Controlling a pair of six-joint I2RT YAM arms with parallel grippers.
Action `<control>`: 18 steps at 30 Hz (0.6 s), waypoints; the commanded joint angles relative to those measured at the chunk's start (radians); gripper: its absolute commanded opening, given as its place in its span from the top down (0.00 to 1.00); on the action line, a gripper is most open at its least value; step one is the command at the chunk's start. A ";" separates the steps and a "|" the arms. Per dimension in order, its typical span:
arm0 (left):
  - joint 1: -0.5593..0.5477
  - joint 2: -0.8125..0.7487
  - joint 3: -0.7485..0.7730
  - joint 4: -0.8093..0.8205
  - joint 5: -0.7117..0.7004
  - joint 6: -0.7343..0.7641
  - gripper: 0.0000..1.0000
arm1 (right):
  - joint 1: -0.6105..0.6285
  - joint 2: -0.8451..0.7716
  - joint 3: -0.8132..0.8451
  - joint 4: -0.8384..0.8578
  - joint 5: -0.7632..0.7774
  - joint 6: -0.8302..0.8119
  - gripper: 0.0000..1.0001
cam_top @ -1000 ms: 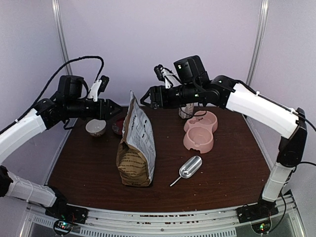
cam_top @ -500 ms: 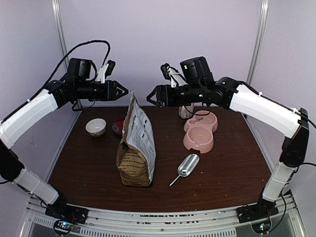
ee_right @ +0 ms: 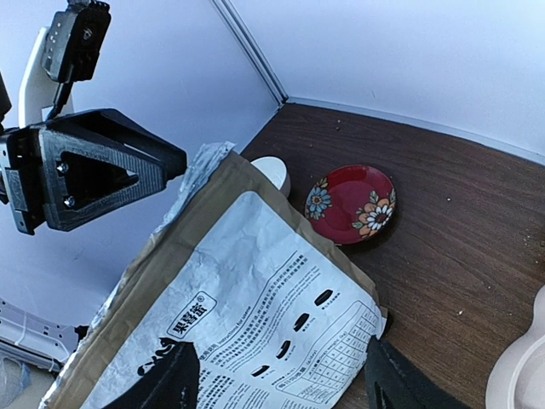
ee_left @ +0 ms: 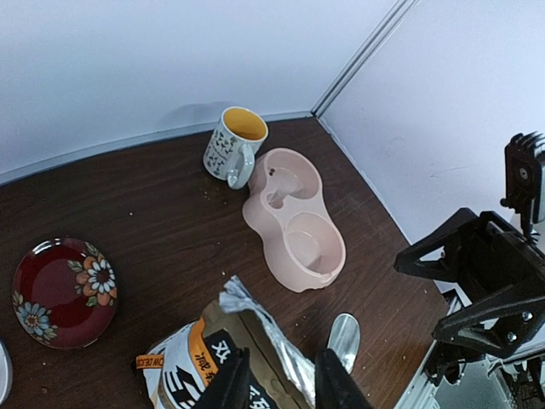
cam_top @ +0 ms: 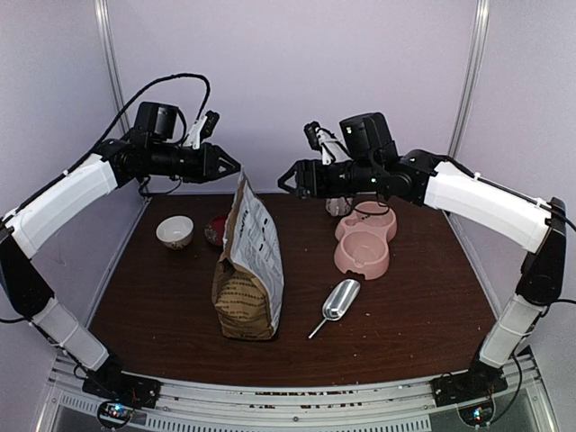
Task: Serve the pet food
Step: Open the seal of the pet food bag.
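The pet food itself is hidden; a tall tan paper bag [cam_top: 247,270] with an orange band and black-white print stands upright mid-table, its foil-lined top crumpled. My left gripper [cam_top: 232,166] hovers just left of and above the bag's top edge. In the left wrist view the left gripper [ee_left: 283,388] has narrow jaws with a gap, and the bag's foil lip [ee_left: 255,315] lies beyond them. My right gripper [cam_top: 286,177] hangs right of the bag top, jaws wide open and empty, facing the bag's printed side [ee_right: 247,290]. A pink double bowl [cam_top: 364,238] sits at the right.
A metal scoop [cam_top: 337,303] lies between the bag and the pink bowl. A patterned mug [ee_left: 234,141] stands behind the bowl. A red flowered saucer [cam_top: 214,229] and a white bowl [cam_top: 175,231] sit left of the bag. Walls close the back and sides.
My left arm has risen and swung right, from beside the white bowl to the bag's top, its jaws narrowing. The right gripper has drifted slightly right.
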 commanded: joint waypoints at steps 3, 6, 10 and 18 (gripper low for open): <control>0.008 0.028 0.038 0.020 0.083 -0.037 0.72 | -0.014 -0.013 -0.022 0.041 -0.023 -0.009 0.32; 0.007 0.033 0.038 0.007 0.088 -0.042 0.74 | -0.022 -0.019 -0.045 0.055 -0.025 -0.003 0.32; 0.008 0.031 0.033 -0.019 0.086 -0.040 0.78 | -0.027 -0.019 -0.060 0.066 -0.028 0.002 0.32; 0.008 -0.008 -0.002 -0.020 0.080 -0.051 0.81 | -0.031 -0.012 -0.074 0.084 -0.044 0.008 0.32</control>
